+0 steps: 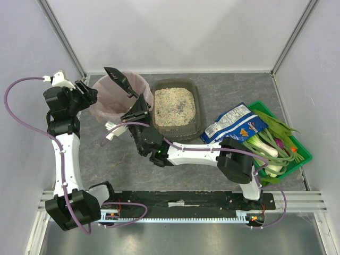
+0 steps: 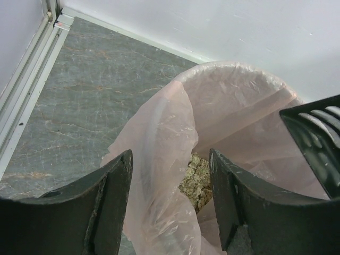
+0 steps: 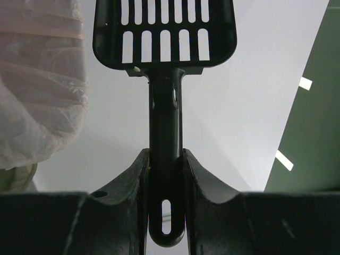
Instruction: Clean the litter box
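Litter box point(image 1: 178, 133): shallow dark plastic tray with rounded corners and a wide rim, holding pale grainy granules. It is sitting far-centre on the grey veined surface point(image 1: 239, 90), just right of the bin.
Bin point(image 1: 106, 101): round, lined with crinkled translucent pink film, containing beige clumps point(image 2: 196, 178).
Scoop point(image 1: 119, 79): black slotted plastic, tilting above the bin. The right fingers point(image 3: 127, 202) are clamping its flat handle.
Left fingers point(image 2: 111, 202): standing wide apart at the bin's left rim.

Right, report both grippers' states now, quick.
Left gripper: open, straddling the rim of the round pink-lined bin.
Right gripper: shut on the handle of the black slotted plastic scoop.
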`<act>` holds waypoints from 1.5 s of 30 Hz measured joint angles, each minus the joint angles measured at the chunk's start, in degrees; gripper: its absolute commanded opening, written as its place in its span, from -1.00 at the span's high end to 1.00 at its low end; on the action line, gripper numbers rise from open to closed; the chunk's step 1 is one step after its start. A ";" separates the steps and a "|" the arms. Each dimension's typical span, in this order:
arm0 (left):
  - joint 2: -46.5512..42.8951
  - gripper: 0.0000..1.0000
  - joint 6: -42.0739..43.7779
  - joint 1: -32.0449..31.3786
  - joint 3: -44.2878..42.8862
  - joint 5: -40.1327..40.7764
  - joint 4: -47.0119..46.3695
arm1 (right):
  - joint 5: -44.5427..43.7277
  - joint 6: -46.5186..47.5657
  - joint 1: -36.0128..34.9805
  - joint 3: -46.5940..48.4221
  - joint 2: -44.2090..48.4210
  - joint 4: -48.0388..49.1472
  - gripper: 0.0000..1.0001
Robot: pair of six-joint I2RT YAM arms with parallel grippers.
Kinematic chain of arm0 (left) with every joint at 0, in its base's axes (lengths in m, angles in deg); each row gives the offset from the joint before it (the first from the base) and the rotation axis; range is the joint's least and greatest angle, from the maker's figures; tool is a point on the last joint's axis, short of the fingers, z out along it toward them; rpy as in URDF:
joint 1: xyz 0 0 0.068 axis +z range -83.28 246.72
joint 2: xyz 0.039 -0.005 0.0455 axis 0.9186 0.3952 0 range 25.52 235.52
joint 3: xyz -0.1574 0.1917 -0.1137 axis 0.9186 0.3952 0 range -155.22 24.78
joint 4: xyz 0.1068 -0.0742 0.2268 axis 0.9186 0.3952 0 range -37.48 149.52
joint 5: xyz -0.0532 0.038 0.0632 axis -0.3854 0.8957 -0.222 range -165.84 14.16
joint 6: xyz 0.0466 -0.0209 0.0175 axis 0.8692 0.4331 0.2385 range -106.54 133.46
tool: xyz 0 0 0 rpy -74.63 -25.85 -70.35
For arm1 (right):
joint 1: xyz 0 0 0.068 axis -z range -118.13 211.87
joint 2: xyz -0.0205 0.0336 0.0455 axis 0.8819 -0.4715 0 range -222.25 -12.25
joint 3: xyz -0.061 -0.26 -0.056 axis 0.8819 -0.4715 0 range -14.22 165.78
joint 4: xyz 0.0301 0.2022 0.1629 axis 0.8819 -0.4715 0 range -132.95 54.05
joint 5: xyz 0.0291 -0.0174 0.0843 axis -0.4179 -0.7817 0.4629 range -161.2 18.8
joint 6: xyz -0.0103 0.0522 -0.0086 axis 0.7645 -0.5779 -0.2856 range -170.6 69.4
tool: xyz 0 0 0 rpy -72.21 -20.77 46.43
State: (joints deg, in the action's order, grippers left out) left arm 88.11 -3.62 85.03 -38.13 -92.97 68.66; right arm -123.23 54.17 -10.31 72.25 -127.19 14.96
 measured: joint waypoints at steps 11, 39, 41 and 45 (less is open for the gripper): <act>0.00 -0.29 0.00 0.00 0.00 0.00 0.00 | 1.14 2.93 -0.35 -3.65 0.13 3.76 1.00; -1.66 -0.73 -0.26 -0.17 0.52 0.04 -1.31 | 13.75 -90.53 23.61 -4.48 33.66 -67.21 1.00; -1.68 -0.76 -0.26 -0.39 0.52 0.20 -1.29 | 18.23 -95.08 25.79 -6.49 33.66 -72.41 1.00; -2.75 -0.79 -0.22 -1.36 0.76 1.68 -1.27 | 24.22 -100.30 29.64 -7.06 33.64 -79.41 1.00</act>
State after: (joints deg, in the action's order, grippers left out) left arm 85.35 -3.84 83.67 -37.37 -91.28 67.40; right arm -99.02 -46.13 19.32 65.19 -93.55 -64.44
